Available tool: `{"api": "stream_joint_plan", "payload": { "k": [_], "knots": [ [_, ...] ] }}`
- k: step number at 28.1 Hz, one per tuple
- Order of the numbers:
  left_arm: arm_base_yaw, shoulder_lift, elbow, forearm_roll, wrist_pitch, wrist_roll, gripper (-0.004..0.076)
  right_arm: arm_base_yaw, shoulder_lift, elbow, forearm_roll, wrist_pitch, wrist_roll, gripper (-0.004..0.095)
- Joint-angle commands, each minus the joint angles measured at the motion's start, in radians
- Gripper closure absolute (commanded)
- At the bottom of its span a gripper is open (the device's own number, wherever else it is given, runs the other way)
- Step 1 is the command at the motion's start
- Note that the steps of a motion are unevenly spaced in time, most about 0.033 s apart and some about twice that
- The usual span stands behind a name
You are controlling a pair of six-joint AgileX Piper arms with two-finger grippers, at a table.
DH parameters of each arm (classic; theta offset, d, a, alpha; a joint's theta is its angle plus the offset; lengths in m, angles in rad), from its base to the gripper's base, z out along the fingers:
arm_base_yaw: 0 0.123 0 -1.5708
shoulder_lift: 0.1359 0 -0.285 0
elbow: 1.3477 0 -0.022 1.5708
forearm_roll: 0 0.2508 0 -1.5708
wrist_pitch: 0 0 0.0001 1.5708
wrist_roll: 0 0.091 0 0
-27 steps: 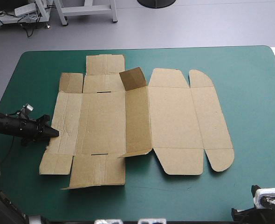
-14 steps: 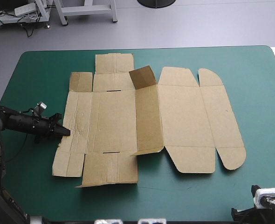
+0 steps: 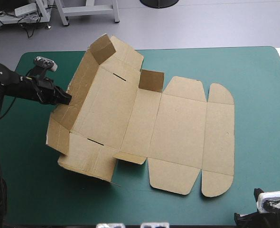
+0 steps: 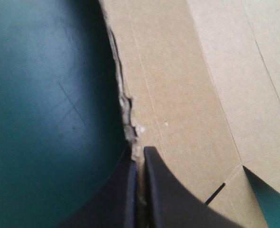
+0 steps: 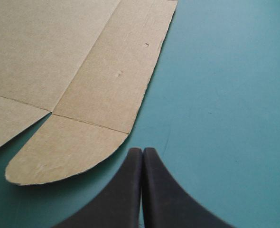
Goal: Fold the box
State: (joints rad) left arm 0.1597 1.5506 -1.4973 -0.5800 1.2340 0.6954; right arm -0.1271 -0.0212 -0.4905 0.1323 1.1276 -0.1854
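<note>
Teal-green cover (image 3: 254, 95); box (image 3: 178, 123) edge now raised by left gripper (image 3: 67, 99).

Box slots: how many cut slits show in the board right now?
2. Both are in the lifted left part of the box: one slit on its far side, the other on its near side. More may be hidden.

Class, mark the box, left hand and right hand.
box (image 3: 178, 123), high view, flat middle panel.
left hand (image 4: 140, 151), left wrist view, between fingertips clamping the box edge.
right hand (image 5: 142, 150), right wrist view, between shut fingertips.
</note>
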Motion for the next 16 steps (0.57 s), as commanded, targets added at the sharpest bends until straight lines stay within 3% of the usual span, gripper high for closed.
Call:
{"api": "stream_joint_plan", "payload": {
  "k": [1,8,16],
  "knots": [
    [-0.096,-0.079,-0.104,0.06,0.057,0.059,0.0731,0.004,0.007,-0.021,0.033,-0.069,-0.031,0.0928],
    [-0.384,-0.087,-0.274,0.305,0.044,0.168,0.0732,0.004,0.007,-0.021,0.035,-0.065,-0.037,0.0928],
    [-0.646,-0.087,-0.327,0.599,-0.168,0.182,0.0732,0.004,0.007,-0.021,0.04,-0.065,-0.037,0.0928]
  ]
}}
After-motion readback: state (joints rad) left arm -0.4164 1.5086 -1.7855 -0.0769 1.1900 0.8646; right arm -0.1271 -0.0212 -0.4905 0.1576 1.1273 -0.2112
